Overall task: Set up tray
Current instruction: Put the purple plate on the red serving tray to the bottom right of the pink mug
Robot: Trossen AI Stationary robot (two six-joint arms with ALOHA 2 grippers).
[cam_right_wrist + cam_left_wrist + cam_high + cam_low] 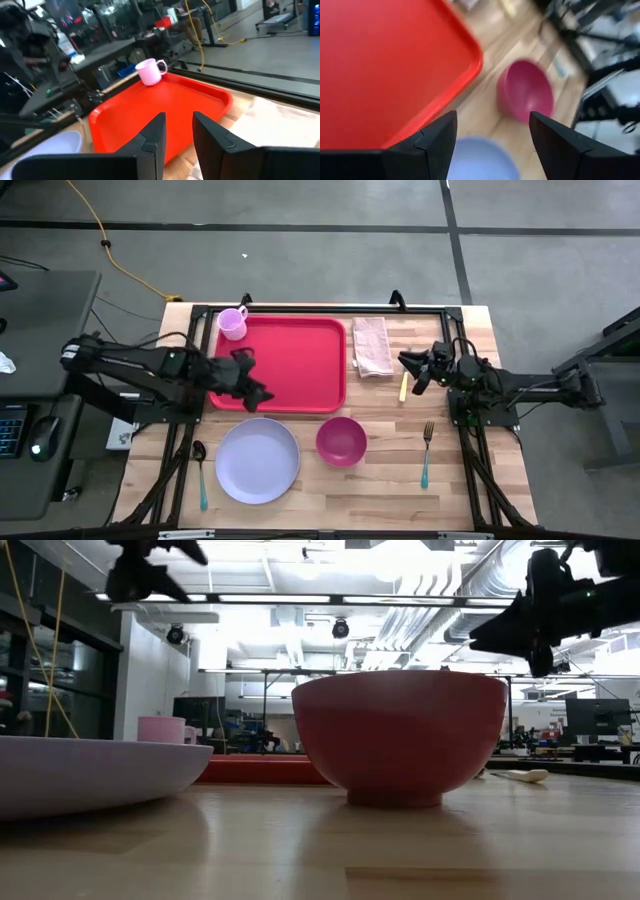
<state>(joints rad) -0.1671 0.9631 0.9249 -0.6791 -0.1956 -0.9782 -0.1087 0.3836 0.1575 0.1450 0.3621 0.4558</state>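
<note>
Large flat red plastic tray [288, 364] bare but for pink mug [233, 323] at one corner; left claw [256, 394] wide open, empty, over its edge, right claw [410, 367] narrowly parted, empty, hovering beside folded cloth [372, 346].

You see the right gripper's [179, 131] 2 dark fingers [152, 137] standing slightly apart, holding nothing, above the table to the right of the red tray [165, 107]; a pink mug [149, 70] sits at the tray's far corner and a cloth [277, 120] lies beside it

Mug [232, 323] on tray [300, 370] corner, cloth [372, 346] right of tray, plate [258, 461] and bowl [341, 441] before it
</note>
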